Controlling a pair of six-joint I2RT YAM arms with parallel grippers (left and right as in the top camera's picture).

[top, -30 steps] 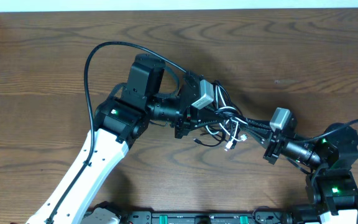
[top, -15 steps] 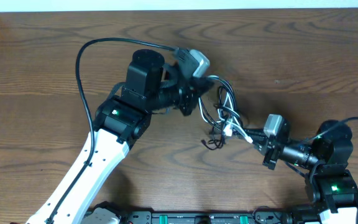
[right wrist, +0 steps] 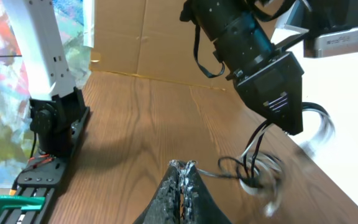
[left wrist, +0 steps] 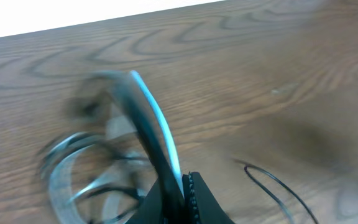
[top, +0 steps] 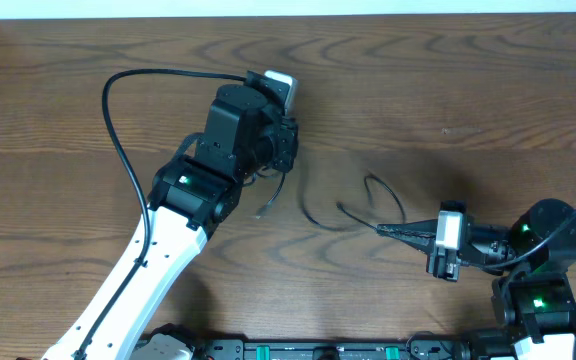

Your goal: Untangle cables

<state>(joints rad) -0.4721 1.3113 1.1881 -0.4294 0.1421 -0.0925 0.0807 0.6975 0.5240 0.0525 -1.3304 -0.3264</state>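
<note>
Broad wood grain runs across a brown counter (top: 488, 100) that fills the overhead view. The left arm (top: 148, 260), a smooth white link with black joints, extends toward 1 o'clock. The right arm (top: 538, 250), black and compact, sits at 4 o'clock, partly cut off by the lower edge.

The left gripper (top: 281, 148) is closed around a bunch of cables (right wrist: 263, 171). These thin black and white cords dangle beneath it in loops. Motion blur smears them in both wrist views, so their number and plugs cannot be made out. A loose end (top: 266, 207) trails out at 6 o'clock of that gripper.

The right gripper (top: 383, 228), its ridged dark fingers pressed to a point, pinches a black cable (top: 386, 195). This hair-thin cord lies in an open loop near the counter's centre, at 9 o'clock of the gripper.
</note>
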